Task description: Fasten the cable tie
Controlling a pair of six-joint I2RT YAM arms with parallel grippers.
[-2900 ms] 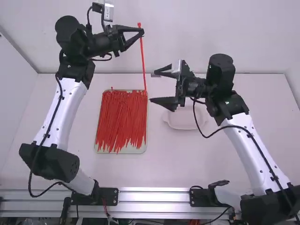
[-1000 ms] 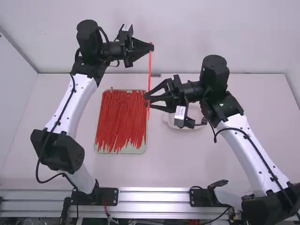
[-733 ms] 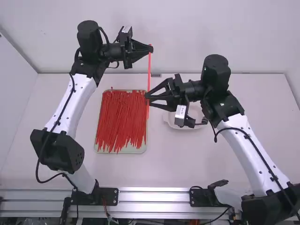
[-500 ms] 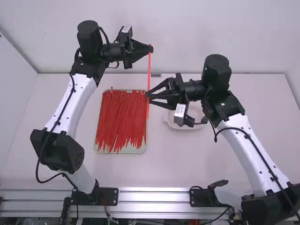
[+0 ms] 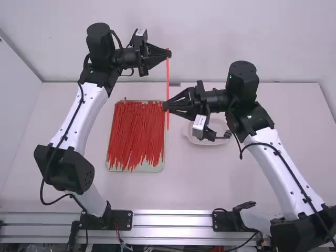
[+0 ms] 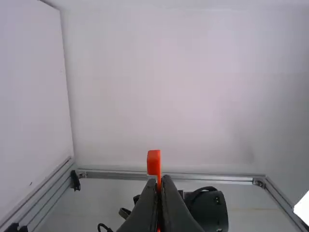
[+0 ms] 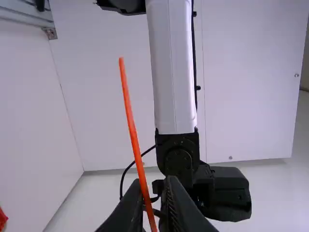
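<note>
Two hands, one tie: both arms are raised over the right edge of the tray, which lies on the surface and carries a pile of spare ties.
Left hand: high above the tray's far right corner. Its fingers are pressed together on the back end of the cable tie, with the square head poking out past the tips.
Cable tie: a single red strap in the air, its long axis level. It runs from the left hand straight towards the front, high above the tray's right edge.
Right hand: it comes in from the right of the tray. Its fingers are drawn in to a narrow pinch on the strap's front part, and a short tail is free in front of them.
Dish: white, on the surface right of the tray, under the right arm.
Relation that matters: head at the back in the left hand, tail at the front at the right hand, so the two ends are well apart along one level line.
Judgement: the tail most likely has to be bent round towards the head, so the right hand is the one placed to steer it.
</note>
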